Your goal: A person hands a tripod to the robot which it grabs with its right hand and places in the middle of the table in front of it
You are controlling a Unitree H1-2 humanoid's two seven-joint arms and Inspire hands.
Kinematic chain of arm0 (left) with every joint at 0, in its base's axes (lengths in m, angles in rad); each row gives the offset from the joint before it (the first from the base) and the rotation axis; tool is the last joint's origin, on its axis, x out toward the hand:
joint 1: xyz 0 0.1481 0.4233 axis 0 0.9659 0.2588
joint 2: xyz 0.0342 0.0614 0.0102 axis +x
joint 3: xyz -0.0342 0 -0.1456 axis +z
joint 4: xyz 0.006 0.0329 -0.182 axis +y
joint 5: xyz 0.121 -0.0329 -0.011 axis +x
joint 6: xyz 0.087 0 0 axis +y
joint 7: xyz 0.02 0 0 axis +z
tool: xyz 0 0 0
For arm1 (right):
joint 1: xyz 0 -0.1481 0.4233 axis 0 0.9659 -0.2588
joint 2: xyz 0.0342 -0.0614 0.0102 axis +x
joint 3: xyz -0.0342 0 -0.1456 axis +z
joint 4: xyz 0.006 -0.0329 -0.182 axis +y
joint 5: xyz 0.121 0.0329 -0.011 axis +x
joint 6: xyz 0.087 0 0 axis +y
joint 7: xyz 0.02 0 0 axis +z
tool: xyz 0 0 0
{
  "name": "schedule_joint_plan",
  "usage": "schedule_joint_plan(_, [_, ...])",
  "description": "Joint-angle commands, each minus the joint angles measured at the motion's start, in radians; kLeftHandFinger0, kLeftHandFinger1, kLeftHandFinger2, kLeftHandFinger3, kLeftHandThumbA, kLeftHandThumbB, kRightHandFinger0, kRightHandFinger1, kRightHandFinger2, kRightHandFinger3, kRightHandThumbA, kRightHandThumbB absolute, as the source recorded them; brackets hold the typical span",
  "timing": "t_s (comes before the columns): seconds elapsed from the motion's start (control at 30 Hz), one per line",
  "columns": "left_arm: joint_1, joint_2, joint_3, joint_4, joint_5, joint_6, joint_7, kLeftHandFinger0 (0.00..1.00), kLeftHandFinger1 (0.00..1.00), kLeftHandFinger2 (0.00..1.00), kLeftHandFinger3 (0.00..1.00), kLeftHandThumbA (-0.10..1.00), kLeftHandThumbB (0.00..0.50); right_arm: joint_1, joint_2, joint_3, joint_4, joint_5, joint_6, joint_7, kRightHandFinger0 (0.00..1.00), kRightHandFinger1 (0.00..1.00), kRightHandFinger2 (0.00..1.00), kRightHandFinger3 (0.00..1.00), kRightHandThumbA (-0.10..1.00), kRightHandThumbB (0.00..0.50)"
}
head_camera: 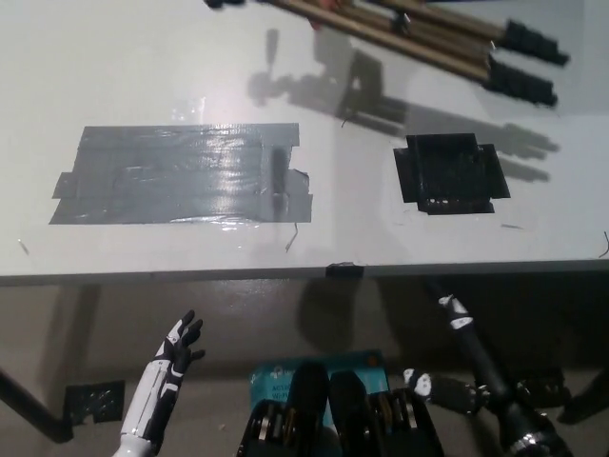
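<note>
The tripod (pixel 447 43) is being held above the far right edge of the worktop (pixel 171 67), beyond the grey tape patch (pixel 181 176) and the black patch (pixel 449 174). The left hand (pixel 181 347) is hanging open below the near edge; the right hand (pixel 455 309) is unclear.

No readable text, labels, brands, numbers or signs anywhere. Table (pixel 143 86) top is blank white. Grey tape patch (pixel 181 176) on the table has no print, only glare. Black tape patch (pixel 449 173), right of the grey one, is plain too. Tripod (pixel 428 33) legs above the table's far edge show no visible marking. Teal item (pixel 276 379) below the table's near edge may carry print, but it is too small and blurred to read.
</note>
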Motion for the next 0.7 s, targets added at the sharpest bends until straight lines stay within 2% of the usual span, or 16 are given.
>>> schedule_joint_plan(0.0, [-0.013, 0.017, -0.002, 0.000, 0.015, -0.066, -0.004, 0.92, 1.00, 1.00, 1.00, 1.00, 0.293, -0.035, -0.027, -0.080, -0.218, -0.166, -0.051, -0.103, 1.00, 1.00, 1.00, 1.00, 0.73, 0.210])
schedule_joint_plan(0.07, [-0.013, 0.015, -0.002, 0.001, 0.011, -0.066, -0.005, 0.90, 1.00, 1.00, 1.00, 1.00, 0.300, -0.068, -0.048, -0.109, -0.295, -0.228, -0.025, -0.095, 1.00, 1.00, 1.00, 1.00, 0.80, 0.244])
schedule_joint_plan(0.17, [-0.008, 0.013, -0.002, -0.006, 0.011, -0.061, -0.005, 0.90, 1.00, 1.00, 1.00, 1.00, 0.298, -0.146, -0.052, -0.142, -0.354, -0.273, 0.012, -0.080, 1.00, 1.00, 1.00, 1.00, 0.84, 0.294])
schedule_joint_plan(0.3, [-0.003, 0.012, -0.004, -0.007, 0.010, -0.058, -0.007, 0.89, 1.00, 1.00, 1.00, 0.99, 0.293, -0.230, -0.054, -0.152, -0.352, -0.333, 0.052, -0.057, 1.00, 1.00, 1.00, 1.00, 0.86, 0.297])
schedule_joint_plan(0.53, [-0.007, 0.014, -0.003, -0.011, 0.013, -0.056, -0.007, 0.91, 1.00, 1.00, 1.00, 0.99, 0.300, -0.397, -0.059, -0.123, -0.226, -0.466, 0.127, -0.033, 1.00, 1.00, 1.00, 1.00, 0.99, 0.338])
schedule_joint_plan(0.6, [-0.007, 0.013, -0.004, -0.014, 0.014, -0.053, -0.008, 0.91, 1.00, 1.00, 1.00, 0.99, 0.302, -0.426, -0.061, -0.115, -0.194, -0.469, 0.143, -0.017, 1.00, 1.00, 1.00, 1.00, 0.99, 0.347])
schedule_joint_plan(0.67, [-0.009, 0.014, -0.005, -0.016, 0.010, -0.054, -0.012, 0.91, 1.00, 1.00, 1.00, 0.99, 0.293, -0.489, -0.057, -0.098, -0.099, -0.465, 0.165, -0.002, 1.00, 1.00, 1.00, 1.00, 0.92, 0.368])
